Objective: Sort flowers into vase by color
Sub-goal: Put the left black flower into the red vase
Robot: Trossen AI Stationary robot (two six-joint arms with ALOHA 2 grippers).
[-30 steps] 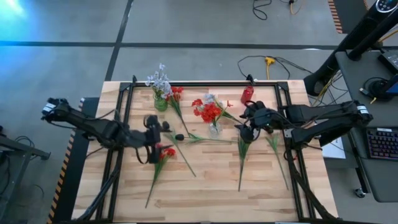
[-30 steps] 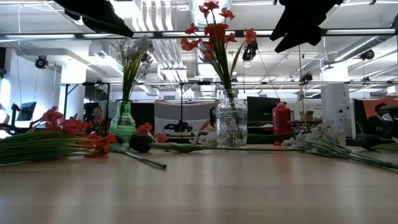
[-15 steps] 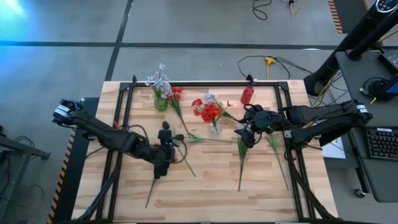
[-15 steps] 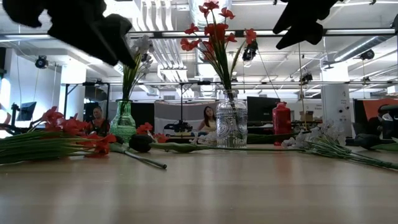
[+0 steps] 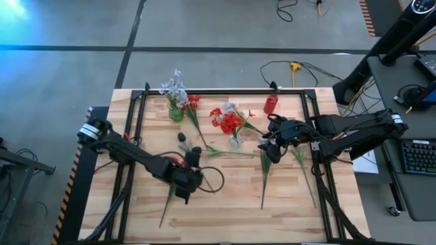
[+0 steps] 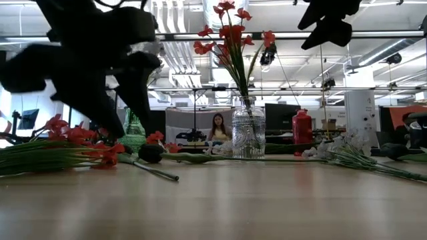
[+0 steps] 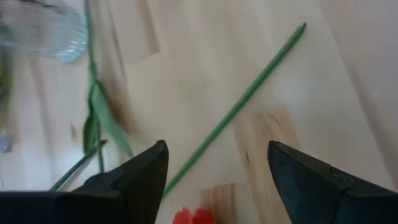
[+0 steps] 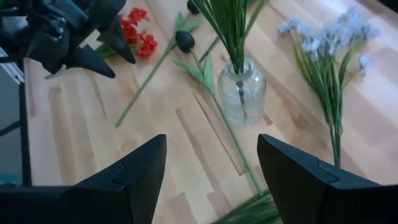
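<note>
Red flowers point(image 5: 178, 163) lie on the wooden table point(image 5: 231, 211), long green stems flat on it. My left gripper point(image 5: 189, 178) hangs open low over them. In the left wrist view its fingers stand either side of one stem point(image 7: 242, 106), with a red blossom point(image 7: 189, 216) just below. A clear glass vase point(image 5: 235, 139) holds red flowers. A green vase point(image 5: 176, 112) holds pale ones. Dark blossoms point(image 5: 196, 150) and pale sprays point(image 8: 329, 50) lie on the table. My right gripper point(image 5: 268, 148) waits open, high beside the clear vase point(image 8: 241, 90).
A red bottle point(image 5: 271, 103) stands at the far edge, right of the clear vase. Dark frame rails point(image 5: 136, 122) run along the table's sides. Bare wood lies along the near edge. In the low view a person point(image 6: 217, 130) sits in the room behind.
My left gripper has come down and moved toward the table's near right, tipping downward and rolling as it went. It now hangs low over the red flowers on the table. The flowers and vases have kept their places.
</note>
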